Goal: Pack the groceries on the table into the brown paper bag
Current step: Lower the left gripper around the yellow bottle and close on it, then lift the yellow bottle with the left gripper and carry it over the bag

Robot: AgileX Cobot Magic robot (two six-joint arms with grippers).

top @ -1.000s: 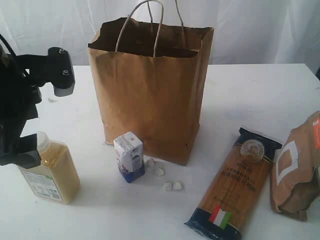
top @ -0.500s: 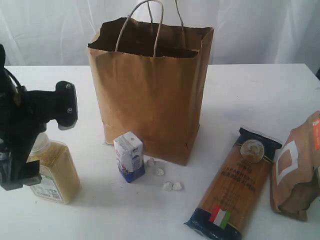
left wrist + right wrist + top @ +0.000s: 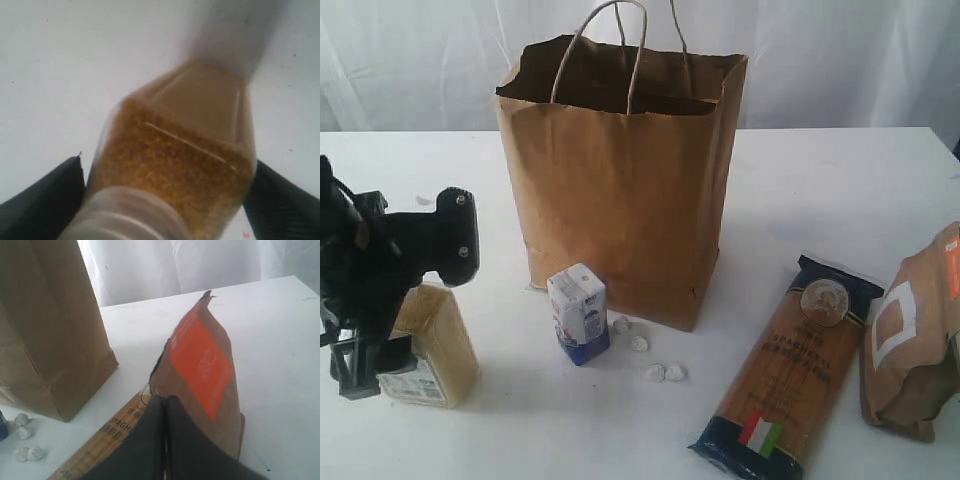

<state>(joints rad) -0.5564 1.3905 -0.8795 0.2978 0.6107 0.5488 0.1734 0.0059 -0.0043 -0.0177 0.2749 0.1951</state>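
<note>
The yellow grain bottle (image 3: 438,345) stands on the table (image 3: 820,190) at the left. My left gripper (image 3: 388,352) has come down over it from above and hides its cap. In the left wrist view the bottle (image 3: 175,165) fills the space between the two black fingers (image 3: 50,200), which stand wide and close to its sides. The brown paper bag (image 3: 620,190) stands open at the back centre, with the small white-blue carton (image 3: 580,312) in front of it. The spaghetti pack (image 3: 790,370) and brown pouch (image 3: 910,340) lie at the right. My right gripper (image 3: 166,399) is held shut and empty, nearly level, in front of them.
Small white pebble-like bits (image 3: 665,372) lie between the carton and the spaghetti pack. The bag's two loop handles (image 3: 610,50) stick up above its rim. A white curtain hangs behind the table.
My left arm has moved down and to the right over the grain bottle, covering its cap. The bottle and the other groceries have not moved.
</note>
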